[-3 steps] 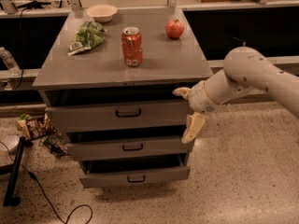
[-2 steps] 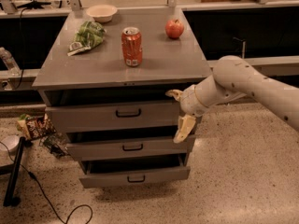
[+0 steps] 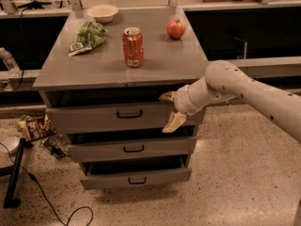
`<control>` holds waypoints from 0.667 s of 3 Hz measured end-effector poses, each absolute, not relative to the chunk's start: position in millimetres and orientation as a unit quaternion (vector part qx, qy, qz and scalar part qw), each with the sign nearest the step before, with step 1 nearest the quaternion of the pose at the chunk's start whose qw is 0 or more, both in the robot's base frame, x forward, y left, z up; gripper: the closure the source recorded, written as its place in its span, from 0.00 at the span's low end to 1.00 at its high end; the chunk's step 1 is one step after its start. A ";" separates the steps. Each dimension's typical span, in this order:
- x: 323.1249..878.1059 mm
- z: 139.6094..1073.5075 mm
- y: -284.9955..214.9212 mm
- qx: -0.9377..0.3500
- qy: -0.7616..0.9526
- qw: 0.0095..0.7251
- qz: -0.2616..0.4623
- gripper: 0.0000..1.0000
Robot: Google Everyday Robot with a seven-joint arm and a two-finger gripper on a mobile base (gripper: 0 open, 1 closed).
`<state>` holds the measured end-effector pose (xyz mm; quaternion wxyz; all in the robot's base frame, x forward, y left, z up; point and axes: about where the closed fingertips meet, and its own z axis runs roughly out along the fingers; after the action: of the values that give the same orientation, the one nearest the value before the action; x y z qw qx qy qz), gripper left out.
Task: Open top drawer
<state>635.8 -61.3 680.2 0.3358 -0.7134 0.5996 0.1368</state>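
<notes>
Wide grey metal top drawer [image 3: 94, 119] sits uppermost beneath the cabinet top [image 3: 164, 62]. Tan two-finger gripper [image 3: 165, 113] is at its right end, fingers spread, holding nothing, closing on the front's top edge, the small black bar handle [image 3: 129, 113] untouched at centre.

Dim, warm indoor light is falling from above, tinting everything yellow-brown. The cabinet top [image 3: 160, 65] is catching the most light, and the soda can [image 3: 133, 47] on it is showing a small glint on its rim. The top drawer [image 3: 89, 119] is sitting under a band of deep shadow, and darker gaps are lying above the two drawers below it. The pale gripper [image 3: 170, 110], at the right end of the top drawer's front with its fingers spread apart, is glowing cream against the grey. The arm [image 3: 254, 91] is shading darker along its underside. The speckled floor [image 3: 235, 173] is giving off a soft, pale sheen.
</notes>
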 end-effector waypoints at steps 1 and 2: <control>626.0 668.1 -58.8 -0.720 0.595 0.325 0.149 0.49; 623.5 668.8 -63.1 -0.724 0.593 0.318 0.150 0.79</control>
<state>623.5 -63.1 668.8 0.3178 -0.7244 0.5932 0.1496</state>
